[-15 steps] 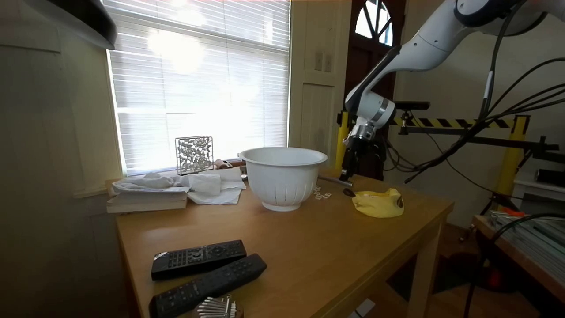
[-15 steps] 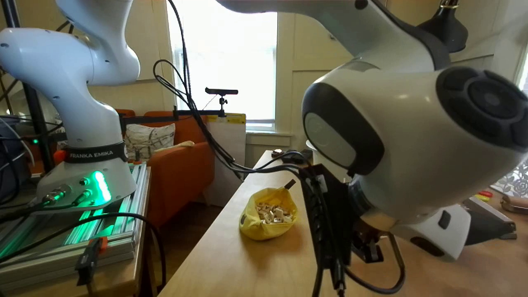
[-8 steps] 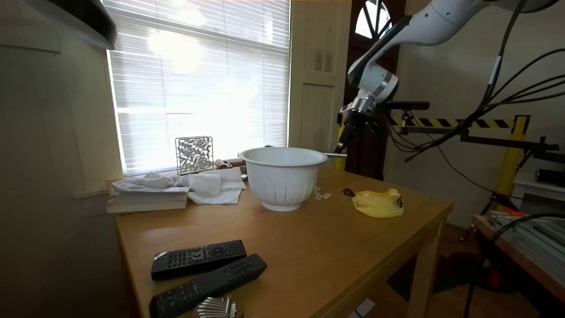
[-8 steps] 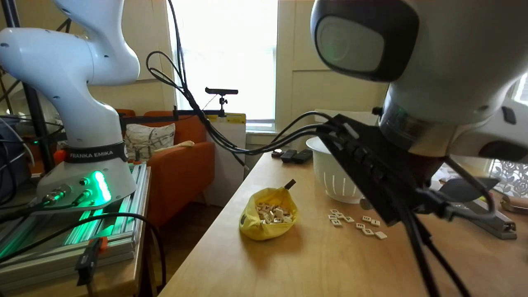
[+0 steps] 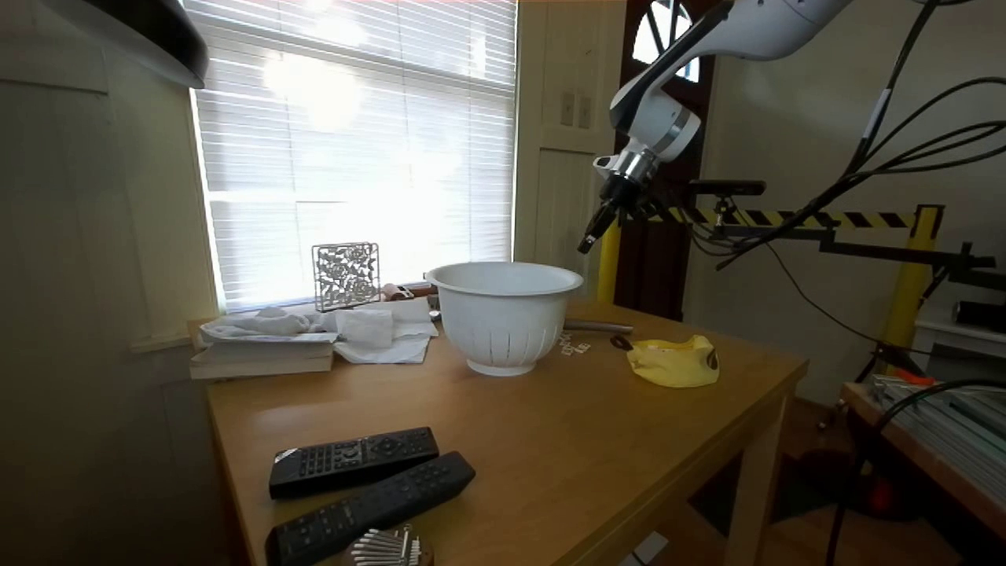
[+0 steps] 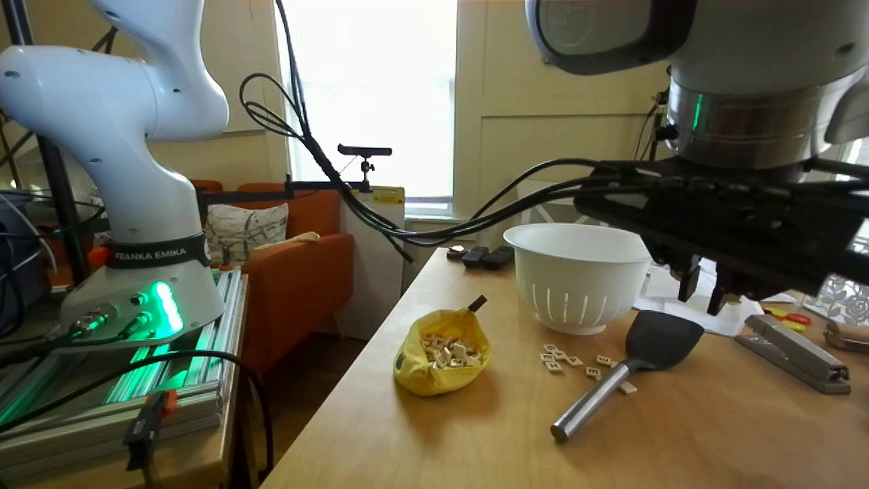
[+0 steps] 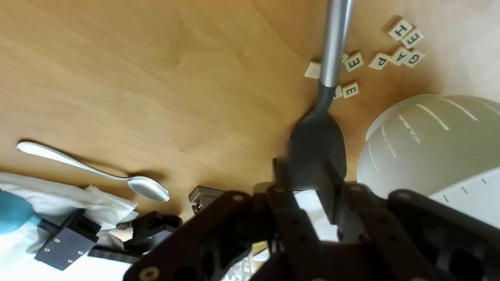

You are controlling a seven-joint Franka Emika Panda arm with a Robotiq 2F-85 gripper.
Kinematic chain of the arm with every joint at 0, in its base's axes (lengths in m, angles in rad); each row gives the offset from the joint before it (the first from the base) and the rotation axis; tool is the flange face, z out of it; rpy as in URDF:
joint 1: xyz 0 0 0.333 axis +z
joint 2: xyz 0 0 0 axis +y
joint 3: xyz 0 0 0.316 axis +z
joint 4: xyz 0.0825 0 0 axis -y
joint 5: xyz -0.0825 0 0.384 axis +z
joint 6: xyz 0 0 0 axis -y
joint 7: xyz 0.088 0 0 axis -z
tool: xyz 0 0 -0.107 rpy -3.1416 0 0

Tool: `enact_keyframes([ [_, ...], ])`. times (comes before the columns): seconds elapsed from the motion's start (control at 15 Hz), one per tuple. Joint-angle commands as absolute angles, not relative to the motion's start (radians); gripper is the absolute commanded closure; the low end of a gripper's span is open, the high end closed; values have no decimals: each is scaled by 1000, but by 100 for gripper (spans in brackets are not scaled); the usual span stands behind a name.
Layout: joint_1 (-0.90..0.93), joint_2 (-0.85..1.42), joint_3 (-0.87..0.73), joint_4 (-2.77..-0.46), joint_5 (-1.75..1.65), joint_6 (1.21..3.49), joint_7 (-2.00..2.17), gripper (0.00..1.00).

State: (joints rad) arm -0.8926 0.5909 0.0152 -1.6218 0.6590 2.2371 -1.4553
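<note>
The end effector (image 6: 699,305) hangs over the surface (image 6: 475,441), mostly closed, fingertips slightly apart. The spatula (image 6: 653,348) is down below, clear of it, around 7 to 8 o'clock in an exterior view. In the wrist view its handle points to 12 and covers bits of a few letter tiles (image 7: 313,70). From the spatula, in an exterior view: white slotted bowl (image 6: 577,292) at 11, yellow bag (image 6: 434,384) at 9, stapler (image 6: 801,353) at 3.

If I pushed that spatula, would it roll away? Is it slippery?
The spatula probably won't roll far, because its wide dark blade looks flat. Its handle is probably stiff, as it looks like straight metal, and maybe slippery, since it seems shiny and smooth.
</note>
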Motion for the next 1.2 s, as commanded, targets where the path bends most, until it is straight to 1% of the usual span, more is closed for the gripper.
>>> enact_keyframes([
  [0.0, -859, 588, 0, -1660, 663, 2322, -1532, 94],
  [0.07, -855, 587, 2, -1672, 672, 2348, -1546, 94],
  [0.13, -850, 587, 0, -1685, 667, 2364, -1556, 49],
  [0.2, -842, 586, -9, -1701, 651, 2372, -1546, 49],
  [0.27, -831, 590, -25, -1708, 625, 2366, -1525, 43],
  [0.6, -804, 661, -85, -1684, 506, 2300, -1405, 7],
  [0.67, -805, 674, -88, -1678, 489, 2280, -1383, 2],
  [0.73, -809, 684, -85, -1680, 478, 2264, -1369, 0],
  [1.13, -844, 678, -23, -1768, 536, 2351, -1444, 0],
])
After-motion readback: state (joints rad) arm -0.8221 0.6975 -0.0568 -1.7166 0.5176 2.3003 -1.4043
